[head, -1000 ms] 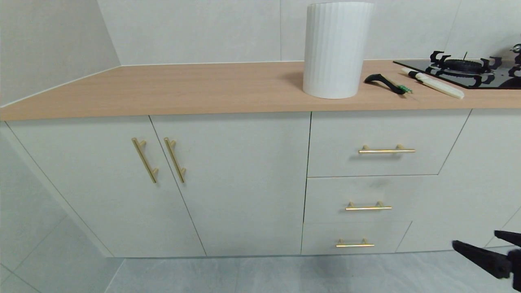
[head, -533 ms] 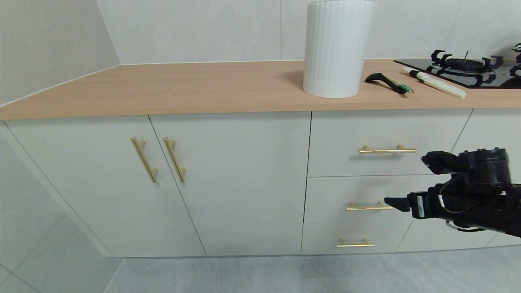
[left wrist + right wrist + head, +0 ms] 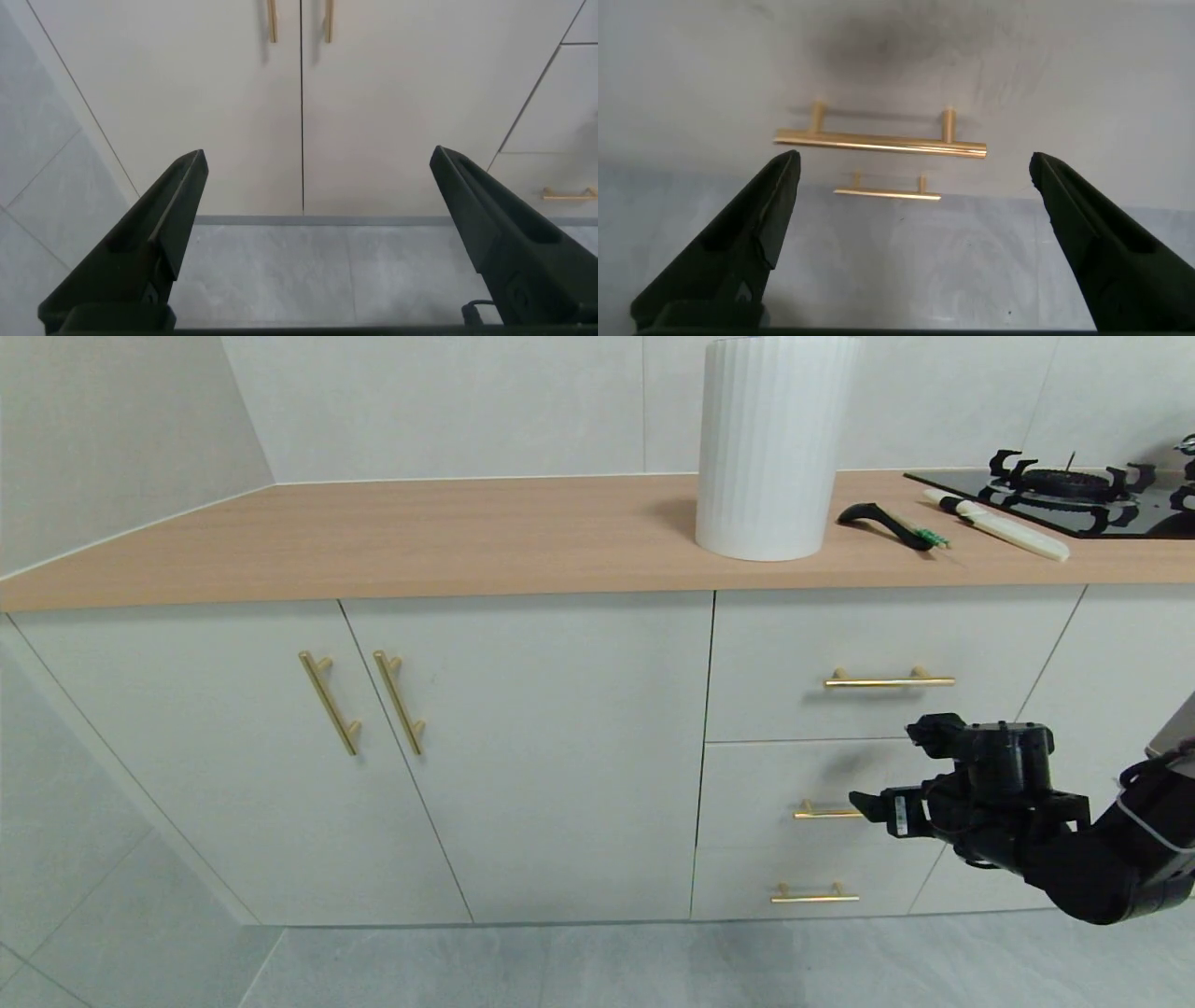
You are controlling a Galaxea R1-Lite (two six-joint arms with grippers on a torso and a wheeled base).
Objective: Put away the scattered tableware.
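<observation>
The scattered tableware lies up on the countertop [image 3: 420,537], between the white ribbed canister [image 3: 770,448] and the stove [image 3: 1074,495]. It is well above the right gripper [image 3: 887,763], which hangs with fingers spread wide before the middle drawer handle [image 3: 881,143] (apart from it, holding nothing). The left gripper [image 3: 313,243] is likewise spread and empty, facing the cabinet doors [image 3: 420,93]. There are two utensils: a curved black-handled tool [image 3: 882,523] with a green tip, and a long white utensil [image 3: 1004,532] with a dark band. I count three drawer handles [image 3: 887,681], two door handles [image 3: 331,702] and one canister.

Left claw [image 3: 318,157] (spread wide), cabinet doors [image 3: 187,84]
</observation>
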